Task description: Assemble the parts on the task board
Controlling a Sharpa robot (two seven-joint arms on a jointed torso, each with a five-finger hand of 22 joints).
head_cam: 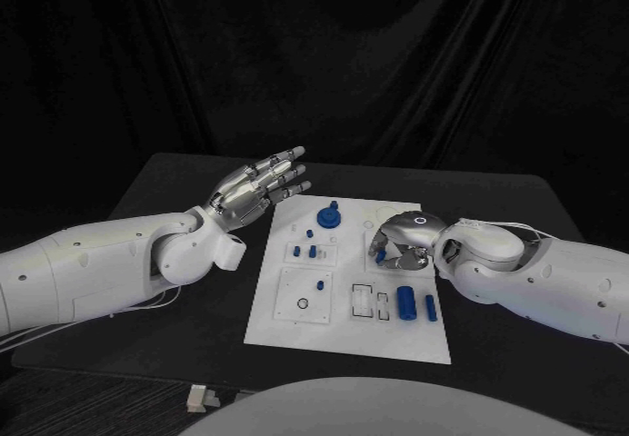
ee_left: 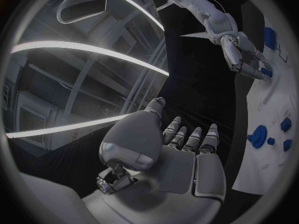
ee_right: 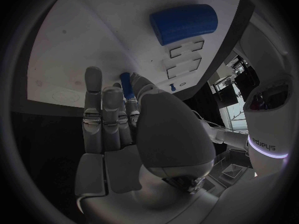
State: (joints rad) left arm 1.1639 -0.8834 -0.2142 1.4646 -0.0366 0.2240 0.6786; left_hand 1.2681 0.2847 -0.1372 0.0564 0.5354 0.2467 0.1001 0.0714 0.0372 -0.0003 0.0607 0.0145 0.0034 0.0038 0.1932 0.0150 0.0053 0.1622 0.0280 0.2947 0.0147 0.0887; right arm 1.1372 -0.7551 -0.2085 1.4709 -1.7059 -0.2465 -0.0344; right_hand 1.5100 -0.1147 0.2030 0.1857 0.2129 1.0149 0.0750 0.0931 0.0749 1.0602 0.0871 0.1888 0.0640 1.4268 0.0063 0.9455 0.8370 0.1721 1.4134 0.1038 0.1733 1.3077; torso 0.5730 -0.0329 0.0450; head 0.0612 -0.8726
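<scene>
White rectangular task board (head_cam: 344,336) lay mid-desk. Right hand (head_cam: 400,247) pinched a small blue plastic peg (ee_right: 126,83): rigid, light, likely slippery; grip mid-shaft. Left hand (head_cam: 257,188) hovered, fingers spread, empty.

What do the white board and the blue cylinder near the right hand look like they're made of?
The board looks like matte white plastic or painted sheet: flat, even, no glare, with crisp cut-outs. The cylinder looks like solid blue plastic, smooth with a soft sheen along its side and no metallic glint. Neither can be told for certain from looks alone.
</scene>
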